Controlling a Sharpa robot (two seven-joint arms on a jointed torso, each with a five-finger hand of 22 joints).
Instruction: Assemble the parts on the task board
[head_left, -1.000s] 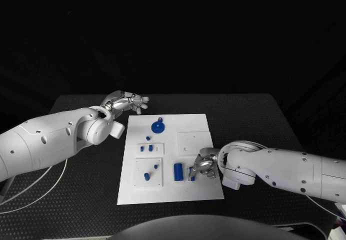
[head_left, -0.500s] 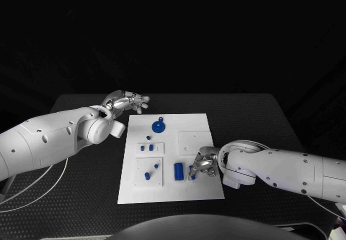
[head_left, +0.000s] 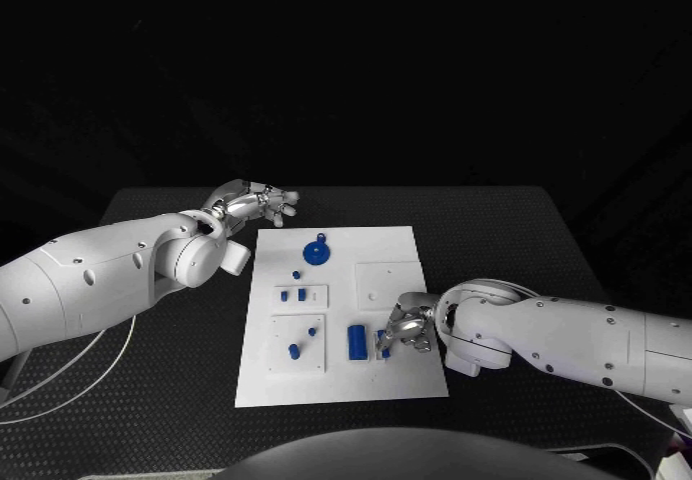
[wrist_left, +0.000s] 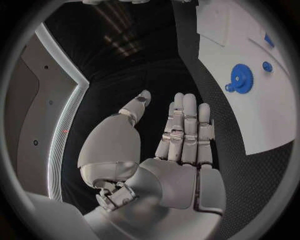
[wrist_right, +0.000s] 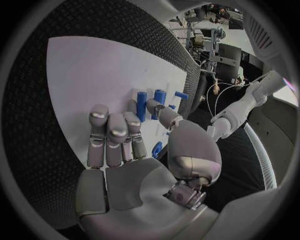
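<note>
Black table (head_left: 173, 400) carries the white board (head_left: 389, 250). Left robot hand (head_left: 254, 204) hovers beside it, fingers apart and empty. Right robot hand (head_left: 405, 328) rests over blue parts (head_left: 356, 342); whether it grips one is unclear.

Left hand (wrist_left: 165, 165) open, palm up toward camera, fingers (wrist_left: 186, 127) straight and side by side, thumb set apart; nothing held. Hand hovers over black surface (wrist_left: 147, 75), off task board. White task board (wrist_left: 250, 85) at 2 o'clock from hand. Blue gear (wrist_left: 240, 77) lies flat on board, small blue knob touching its rim. Small round blue part (wrist_left: 267, 66) just beside gear. Another blue part (wrist_left: 269, 40) at board's far edge, partly cut off.
</note>
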